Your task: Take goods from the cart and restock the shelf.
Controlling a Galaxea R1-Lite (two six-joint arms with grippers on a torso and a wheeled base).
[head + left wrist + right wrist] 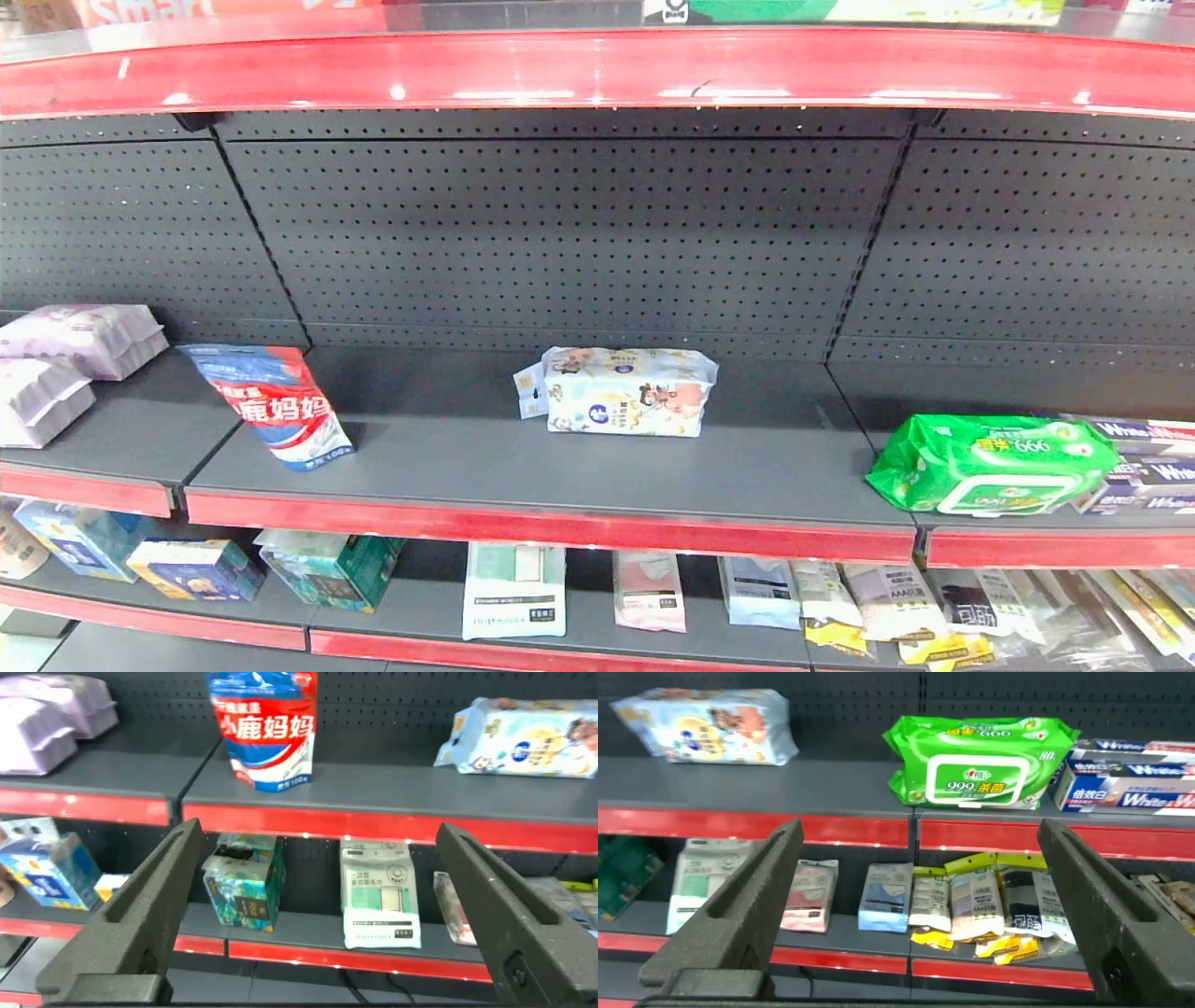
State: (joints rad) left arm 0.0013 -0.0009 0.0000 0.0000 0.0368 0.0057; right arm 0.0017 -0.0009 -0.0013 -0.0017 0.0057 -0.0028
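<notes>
1. Red-edged shelf (551, 525) carries the goods: a blue-and-red pouch (275, 406) stands near its front left corner.
2. A white printed pack (630, 390) lies mid-shelf, nearer the back edge.
3. A green wipes pack (994, 462) lies at the front edge of the shelf section to the right.
4. My left pincer (318, 835) gapes wide, holding nothing.
5. My right pincer (922, 831) gapes just as wide, also empty.

Matt metal shelf (523, 467) carries a glossy red edge strip (551, 527) and shiny plastic wipes pack (994, 462).
</notes>
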